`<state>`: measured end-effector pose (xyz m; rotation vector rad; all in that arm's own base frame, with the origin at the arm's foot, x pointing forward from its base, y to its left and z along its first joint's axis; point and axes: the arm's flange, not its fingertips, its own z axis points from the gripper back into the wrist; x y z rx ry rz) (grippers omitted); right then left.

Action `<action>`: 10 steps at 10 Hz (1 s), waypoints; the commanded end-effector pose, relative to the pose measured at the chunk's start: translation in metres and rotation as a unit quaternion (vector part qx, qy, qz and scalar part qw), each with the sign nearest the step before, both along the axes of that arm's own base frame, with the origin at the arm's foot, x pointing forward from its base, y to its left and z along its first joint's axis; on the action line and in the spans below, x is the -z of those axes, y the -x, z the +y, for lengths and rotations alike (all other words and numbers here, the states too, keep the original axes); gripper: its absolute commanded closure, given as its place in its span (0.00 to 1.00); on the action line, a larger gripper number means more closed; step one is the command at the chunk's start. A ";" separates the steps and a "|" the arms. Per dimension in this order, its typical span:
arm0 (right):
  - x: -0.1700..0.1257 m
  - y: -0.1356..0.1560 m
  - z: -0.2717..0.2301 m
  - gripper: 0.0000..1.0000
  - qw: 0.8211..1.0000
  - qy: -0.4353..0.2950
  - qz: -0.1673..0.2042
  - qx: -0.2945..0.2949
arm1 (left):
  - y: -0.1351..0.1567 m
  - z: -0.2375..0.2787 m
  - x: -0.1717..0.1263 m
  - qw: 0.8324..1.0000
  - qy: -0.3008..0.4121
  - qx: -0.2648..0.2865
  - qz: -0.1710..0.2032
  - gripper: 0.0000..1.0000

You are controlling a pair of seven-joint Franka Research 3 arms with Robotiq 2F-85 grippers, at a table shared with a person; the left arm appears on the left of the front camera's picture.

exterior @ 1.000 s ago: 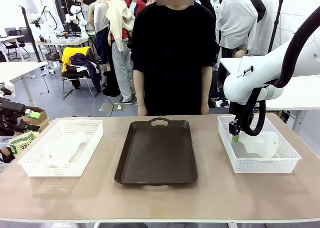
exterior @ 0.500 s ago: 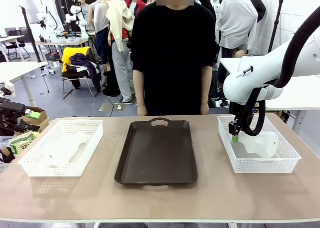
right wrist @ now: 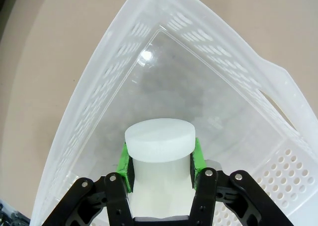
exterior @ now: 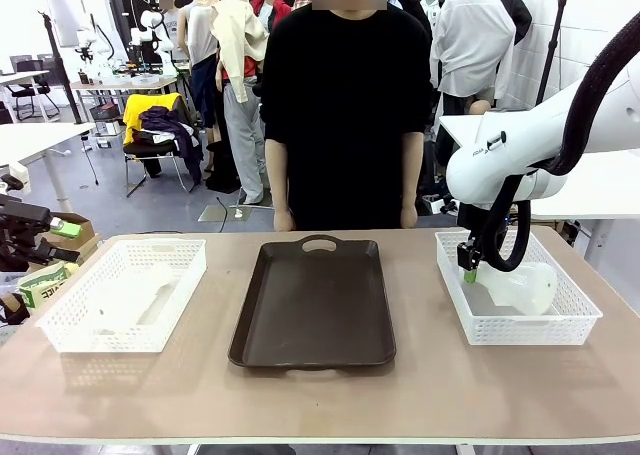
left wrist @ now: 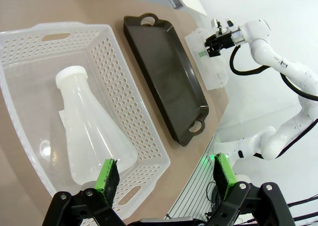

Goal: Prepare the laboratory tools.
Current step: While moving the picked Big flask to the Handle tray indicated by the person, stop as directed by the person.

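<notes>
Two tools. Right tool (right wrist: 160,162) pinches the neck of one flask (right wrist: 159,138) lying in the right basket (right wrist: 102,84). Left tool (left wrist: 166,179), spread, hovers outside the left basket, to the left of it, with the second flask (left wrist: 92,131) inside the basket (left wrist: 135,112). Dark tray (exterior: 315,305) sits between them on the counter (exterior: 320,400).

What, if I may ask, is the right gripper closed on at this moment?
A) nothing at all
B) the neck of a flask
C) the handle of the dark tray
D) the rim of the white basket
B: in the right wrist view, the right gripper presses its green pads on both sides of the neck of the flask, inside the basket.
</notes>
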<state>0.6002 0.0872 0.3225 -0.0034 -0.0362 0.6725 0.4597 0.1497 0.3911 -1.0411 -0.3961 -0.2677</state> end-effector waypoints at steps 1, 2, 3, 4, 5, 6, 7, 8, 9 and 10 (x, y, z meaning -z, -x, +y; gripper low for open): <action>0.000 0.000 0.000 1.00 1.000 0.000 0.000 0.000 | 0.001 0.001 -0.001 1.000 -0.003 0.002 0.000 0.00; -0.009 0.003 0.002 1.00 1.000 0.008 0.005 -0.007 | 0.001 0.001 -0.001 1.000 -0.003 0.002 0.000 0.00; -0.021 0.008 0.000 1.00 1.000 0.012 0.016 -0.006 | 0.001 0.001 -0.001 1.000 -0.003 0.002 0.000 0.00; -0.034 0.012 -0.005 1.00 1.000 0.011 0.014 0.003 | 0.001 0.001 -0.001 1.000 -0.003 0.002 0.000 0.00; -0.050 0.017 -0.013 1.00 1.000 0.009 0.010 0.014 | 0.001 0.001 -0.001 1.000 -0.003 0.002 0.000 0.00; -0.062 0.020 -0.018 1.00 1.000 0.005 0.005 0.018 | 0.001 0.001 -0.001 1.000 -0.003 0.002 0.000 0.00; -0.079 0.025 -0.025 1.00 1.000 0.000 -0.001 0.027 | 0.001 0.001 -0.001 1.000 -0.003 0.002 0.000 0.00; -0.096 0.032 -0.031 1.00 0.999 -0.006 -0.014 0.036 | 0.001 0.001 -0.001 1.000 -0.003 0.002 0.000 0.00; -0.115 0.043 -0.036 1.00 0.998 -0.017 -0.035 0.041 | 0.001 0.001 -0.001 1.000 -0.003 0.002 0.000 0.00; -0.128 0.051 -0.039 1.00 0.997 -0.025 -0.051 0.046 | 0.001 0.001 -0.001 1.000 -0.003 0.002 0.000 0.00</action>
